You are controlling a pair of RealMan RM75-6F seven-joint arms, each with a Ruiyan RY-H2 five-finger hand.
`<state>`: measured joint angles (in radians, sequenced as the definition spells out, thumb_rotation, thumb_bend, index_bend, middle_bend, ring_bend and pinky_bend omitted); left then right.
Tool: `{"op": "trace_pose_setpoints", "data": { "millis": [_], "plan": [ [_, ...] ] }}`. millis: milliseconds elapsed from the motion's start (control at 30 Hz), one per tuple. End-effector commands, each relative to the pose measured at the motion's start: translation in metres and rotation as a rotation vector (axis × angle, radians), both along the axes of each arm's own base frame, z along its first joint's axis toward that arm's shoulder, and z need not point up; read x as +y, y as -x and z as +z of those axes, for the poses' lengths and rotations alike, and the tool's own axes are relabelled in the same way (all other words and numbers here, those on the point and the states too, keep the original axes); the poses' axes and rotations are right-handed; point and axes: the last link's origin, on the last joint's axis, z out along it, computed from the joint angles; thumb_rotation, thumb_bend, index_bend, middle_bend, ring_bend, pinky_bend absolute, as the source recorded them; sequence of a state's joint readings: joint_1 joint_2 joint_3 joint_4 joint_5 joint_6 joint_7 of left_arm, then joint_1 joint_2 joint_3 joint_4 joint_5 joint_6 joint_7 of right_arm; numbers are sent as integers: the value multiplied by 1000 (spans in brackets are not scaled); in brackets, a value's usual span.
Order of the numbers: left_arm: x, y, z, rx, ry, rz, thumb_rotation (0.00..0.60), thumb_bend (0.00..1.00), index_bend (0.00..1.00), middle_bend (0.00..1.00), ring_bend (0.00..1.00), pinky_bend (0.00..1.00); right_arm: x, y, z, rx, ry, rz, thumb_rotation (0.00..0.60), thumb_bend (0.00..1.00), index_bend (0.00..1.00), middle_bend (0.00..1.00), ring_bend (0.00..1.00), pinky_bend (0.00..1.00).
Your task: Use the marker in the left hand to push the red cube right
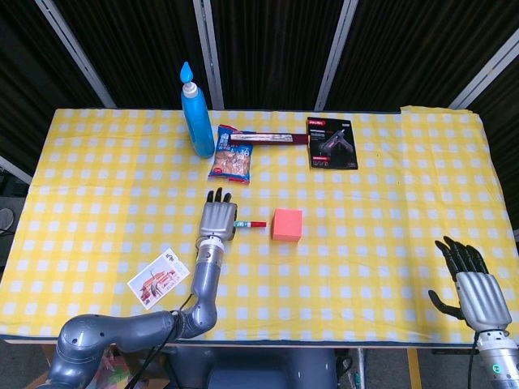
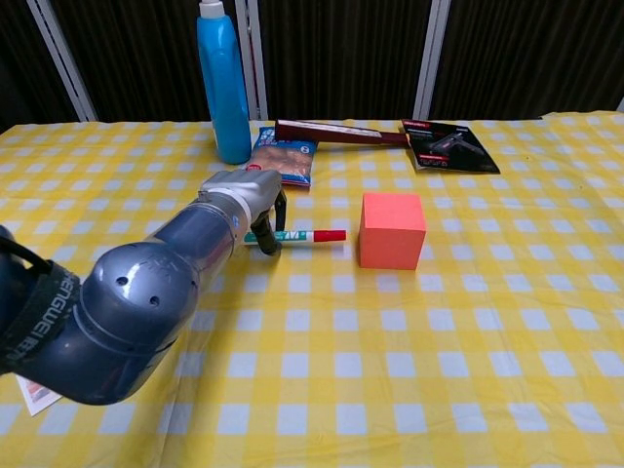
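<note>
The red cube [image 1: 286,224] [image 2: 391,230] sits on the yellow checked tablecloth near the table's middle. My left hand [image 1: 216,220] [image 2: 246,198] is just left of it and grips a marker [image 1: 249,224] [image 2: 295,236] with a red cap that points right at the cube. A small gap separates the marker's tip from the cube's left face. My right hand [image 1: 470,285] hangs off the table's front right corner with its fingers apart and nothing in it; only the head view shows it.
Along the far side stand a blue bottle [image 1: 195,115], a snack packet [image 1: 231,157], a dark red flat box [image 1: 267,139] and a black glue gun package [image 1: 331,143]. A printed card [image 1: 155,278] lies near the front left edge.
</note>
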<state>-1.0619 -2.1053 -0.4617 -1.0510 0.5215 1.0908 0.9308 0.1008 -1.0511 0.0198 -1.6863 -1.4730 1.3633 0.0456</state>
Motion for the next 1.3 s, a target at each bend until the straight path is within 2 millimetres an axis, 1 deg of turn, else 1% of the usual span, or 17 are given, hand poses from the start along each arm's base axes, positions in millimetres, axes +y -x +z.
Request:
{"op": "trace_pose_setpoints", "data": {
  "millis": [33,167,367,500,667,767,800,1067,1167,1300],
  "plan": [
    [0,-4,-1,-4,6,-5,600,467,600,157,0,80,0,0,0,-1,0,-2,600,378,0,0,0,0],
    [0,-11,-5,-5,15,-19,600,467,601,157,0,80,0,1,1,-4,1,-8,600,378,0,0,0,0],
    [0,-28,-14,-35,26,-32,600,467,602,157,0,80,0,1,2,-5,-2,-8,600,378,0,0,0,0],
    [0,-43,-21,-48,36,-45,600,467,602,157,0,80,-1,2,2,-8,1,-11,600,378,0,0,0,0],
    [0,-55,-32,-48,60,-53,600,466,602,156,0,80,-1,2,3,-7,-1,-13,600,378,0,0,0,0],
    [-2,-70,-36,-91,56,-63,600,466,602,156,0,80,0,3,3,-7,0,-19,600,378,0,0,0,0],
    [-1,-71,-37,-95,52,-64,600,466,602,156,0,80,0,3,4,-8,0,-19,600,377,0,0,0,0],
    [0,-71,-38,-107,45,-59,600,466,604,157,0,80,2,3,5,-9,3,-16,600,378,0,0,0,0],
    [0,-66,-37,-101,38,-51,600,466,604,157,0,80,2,3,5,-10,6,-19,600,378,0,0,0,0],
    [0,-52,-33,-83,31,-41,600,466,604,157,0,80,3,4,6,-7,9,-19,600,378,0,0,0,0]
  ]
}}
